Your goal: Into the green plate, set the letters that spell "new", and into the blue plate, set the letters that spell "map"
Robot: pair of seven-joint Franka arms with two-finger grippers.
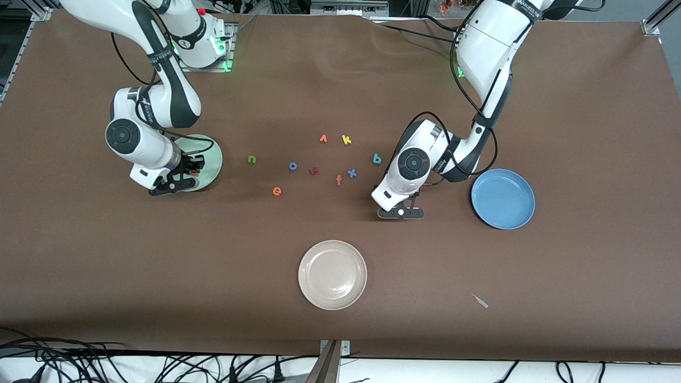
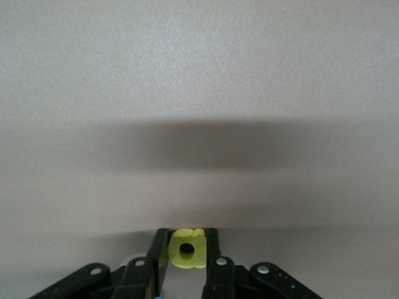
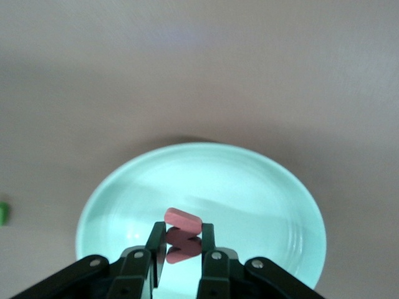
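The right hand hangs low over the green plate, its fingers pinched tight on the pinkish-red "w", which is held clear of the plate's floor and not yet released. The left hand is down at the brown surface with its fingers clamped on the yellow "p". Read the front view as a dial centred on the loose letters. The green plate then sits at nine o'clock, the blue plate between three and four, and the cream-white plate at six, nearest the camera. The left hand is at about four o'clock, between the letters and the blue plate. No letter can be seen lying in either task plate, so I judge the job barely begun: one letter of each word is in a grip and none is delivered. Of "new", the green "n" lies at nine o'clock, toward the green plate, and the orange "e" at eight. Of "map", the teal "a" waits at three o'clock, and I cannot find the blue "m". The blue "o", dark red "t", blue "x" and yellow "k" should stay put.
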